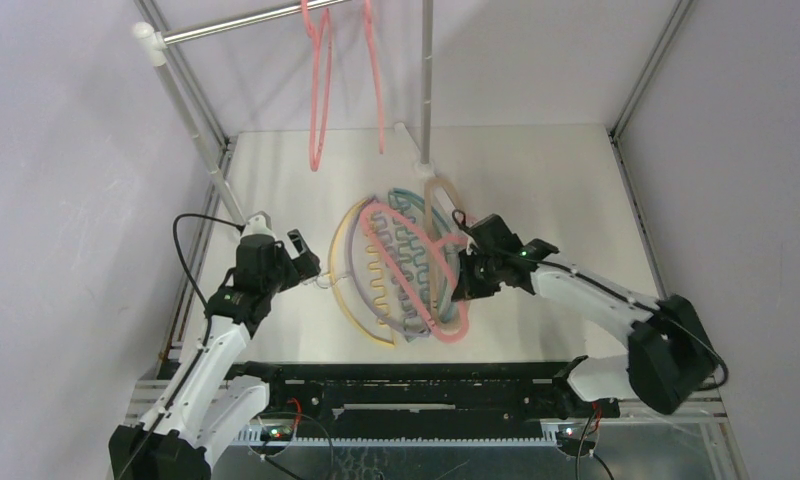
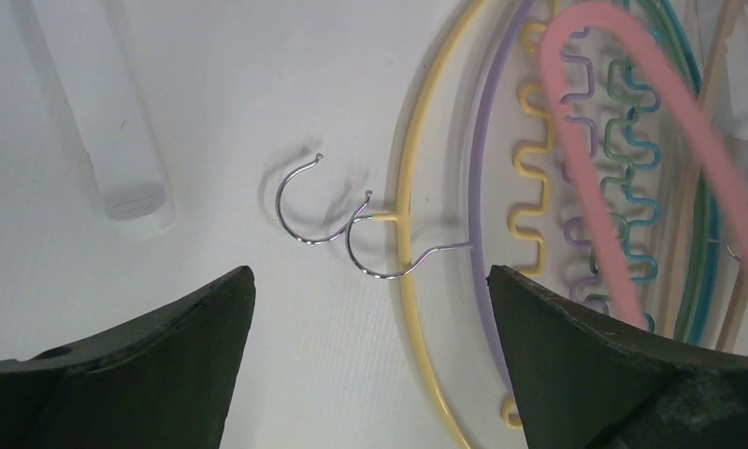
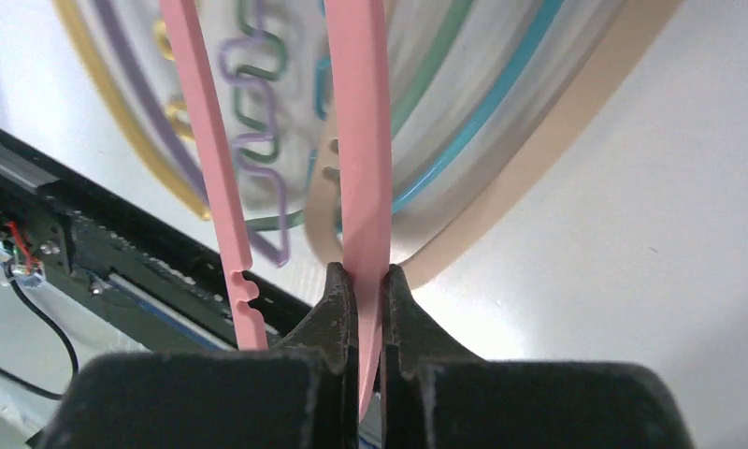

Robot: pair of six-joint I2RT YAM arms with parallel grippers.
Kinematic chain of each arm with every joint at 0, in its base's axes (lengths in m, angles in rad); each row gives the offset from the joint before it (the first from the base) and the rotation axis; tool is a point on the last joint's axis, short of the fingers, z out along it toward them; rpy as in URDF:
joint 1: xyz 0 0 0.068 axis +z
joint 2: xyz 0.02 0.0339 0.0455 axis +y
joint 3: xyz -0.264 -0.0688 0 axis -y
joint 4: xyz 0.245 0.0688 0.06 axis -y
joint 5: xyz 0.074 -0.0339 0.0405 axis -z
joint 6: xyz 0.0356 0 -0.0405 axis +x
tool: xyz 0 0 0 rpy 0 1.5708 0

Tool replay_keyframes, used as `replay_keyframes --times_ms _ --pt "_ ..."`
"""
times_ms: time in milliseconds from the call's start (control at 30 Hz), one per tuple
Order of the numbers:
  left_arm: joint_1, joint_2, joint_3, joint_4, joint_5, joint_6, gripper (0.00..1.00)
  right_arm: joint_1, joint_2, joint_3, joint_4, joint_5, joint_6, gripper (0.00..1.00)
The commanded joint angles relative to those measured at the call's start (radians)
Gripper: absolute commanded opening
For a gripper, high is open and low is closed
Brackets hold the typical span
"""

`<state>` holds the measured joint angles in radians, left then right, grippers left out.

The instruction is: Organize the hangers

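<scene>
Right gripper (image 3: 368, 281) clamped on pink hanger (image 3: 366, 140) atop the mid-table pile (image 1: 406, 265); left gripper (image 2: 370, 281) open over wire hooks (image 2: 389, 243). Risk: lifting could snag the neighbours' wavy bars (image 2: 529, 187) and drag them, or the thin arm pivots and slips.

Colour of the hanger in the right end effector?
A pink hanger; right end effector grips it, clearest in right wrist view.

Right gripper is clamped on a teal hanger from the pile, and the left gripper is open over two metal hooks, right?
Not quite. The right wrist view shows the right gripper shut on the pink hanger, not a teal one. The left gripper is open over the two metal hooks, as stated.
</scene>
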<state>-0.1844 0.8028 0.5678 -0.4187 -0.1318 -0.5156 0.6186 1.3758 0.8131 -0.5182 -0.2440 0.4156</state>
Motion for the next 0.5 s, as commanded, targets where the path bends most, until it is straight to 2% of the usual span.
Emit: replay_keyframes --times_ms 0,233,467 --pt "0.006 0.004 0.007 0.077 -0.008 -0.004 0.99 0.027 -0.153 0.181 -0.211 0.167 -0.056 0.0" --pt "0.006 0.051 0.043 0.122 0.002 -0.015 0.99 0.055 -0.192 0.393 -0.395 0.441 -0.105 0.0" --pt "0.005 0.093 0.077 0.155 0.015 -0.024 0.98 0.053 -0.105 0.584 -0.407 0.616 -0.206 0.0"
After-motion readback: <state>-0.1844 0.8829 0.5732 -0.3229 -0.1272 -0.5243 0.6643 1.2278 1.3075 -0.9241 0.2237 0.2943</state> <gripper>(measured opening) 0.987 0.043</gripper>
